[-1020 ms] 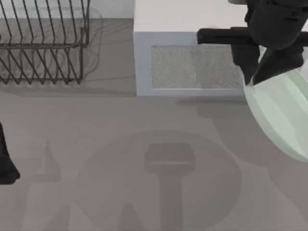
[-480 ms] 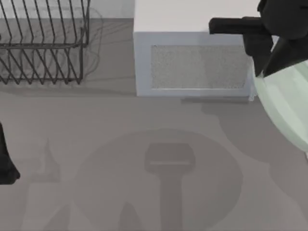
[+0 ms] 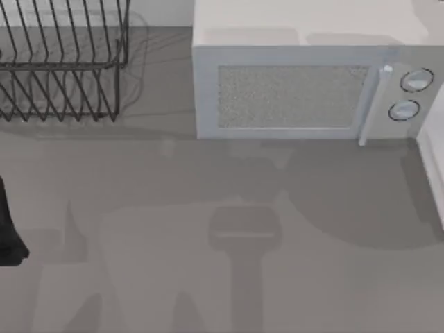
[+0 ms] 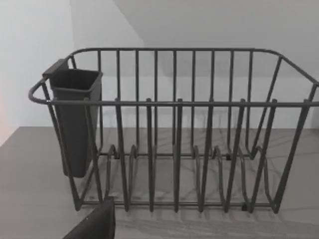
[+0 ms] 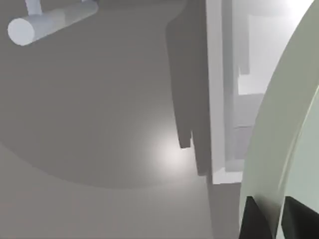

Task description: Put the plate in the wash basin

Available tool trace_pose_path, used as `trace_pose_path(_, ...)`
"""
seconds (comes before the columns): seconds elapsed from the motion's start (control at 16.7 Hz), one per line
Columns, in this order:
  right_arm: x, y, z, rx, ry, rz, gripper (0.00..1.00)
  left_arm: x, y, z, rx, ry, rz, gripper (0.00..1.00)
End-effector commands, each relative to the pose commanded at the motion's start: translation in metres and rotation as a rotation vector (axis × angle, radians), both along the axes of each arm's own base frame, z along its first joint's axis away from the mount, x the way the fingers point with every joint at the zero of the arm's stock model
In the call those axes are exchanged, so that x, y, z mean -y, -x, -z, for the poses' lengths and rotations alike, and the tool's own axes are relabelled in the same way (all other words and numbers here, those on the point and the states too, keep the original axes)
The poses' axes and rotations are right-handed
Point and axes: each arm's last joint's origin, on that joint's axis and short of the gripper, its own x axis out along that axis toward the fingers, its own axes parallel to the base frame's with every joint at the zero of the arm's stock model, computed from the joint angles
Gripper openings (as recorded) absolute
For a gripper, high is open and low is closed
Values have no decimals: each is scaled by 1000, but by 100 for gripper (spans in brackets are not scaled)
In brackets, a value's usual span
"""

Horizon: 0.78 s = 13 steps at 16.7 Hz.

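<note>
The right pincer point(image 5: 271, 219) grips the plate point(image 5: 279, 124) by its rim, dark fingers point(image 5: 255, 219) clamped on either side of the edge, seen in the right wrist view. The plate hangs tilted, nearly on edge, above the table point(image 3: 208, 277) beside the wash basin point(image 5: 214, 99); its face looks sideways, its long curve sweeping along the basin's white rim. The risk, I'd say: a thin rim hold on a glossy plate may slip, or the lower edge may knock the basin wall going in. The left pincer point(image 4: 94, 224) sits parked facing the dish rack point(image 4: 174, 134); I cannot tell its state
</note>
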Motion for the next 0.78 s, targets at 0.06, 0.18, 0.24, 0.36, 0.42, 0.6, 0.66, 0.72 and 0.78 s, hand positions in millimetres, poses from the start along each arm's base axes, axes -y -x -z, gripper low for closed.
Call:
trace_pose_path(0.06, 23, -16, 16, -15, -2, 6, 0, 0, 0, 0, 0, 0, 0, 100)
trace_pose_path(0.18, 59, -45, 53, -41, -7, 8, 0, 0, 0, 0, 0, 0, 0, 100)
trace_pose_path(0.24, 71, -56, 70, -46, -8, 2, 0, 0, 0, 0, 0, 0, 0, 100)
trace_pose_path(0.36, 81, -71, 97, -42, -3, -21, 0, 0, 0, 0, 0, 0, 0, 100)
trace_pose_path(0.42, 78, -77, 106, -36, 1, -40, 0, 0, 0, 0, 0, 0, 0, 100)
trace_pose_path(0.6, 64, -87, 119, -24, 8, -89, 0, 0, 0, 0, 0, 0, 0, 100)
trace_pose_path(0.66, 64, -87, 119, -24, 8, -89, 0, 0, 0, 0, 0, 0, 0, 100)
trace_pose_path(0.72, 64, -87, 119, -24, 8, -89, 0, 0, 0, 0, 0, 0, 0, 100)
trace_pose_path(0.78, 64, -87, 119, -24, 8, -89, 0, 0, 0, 0, 0, 0, 0, 100)
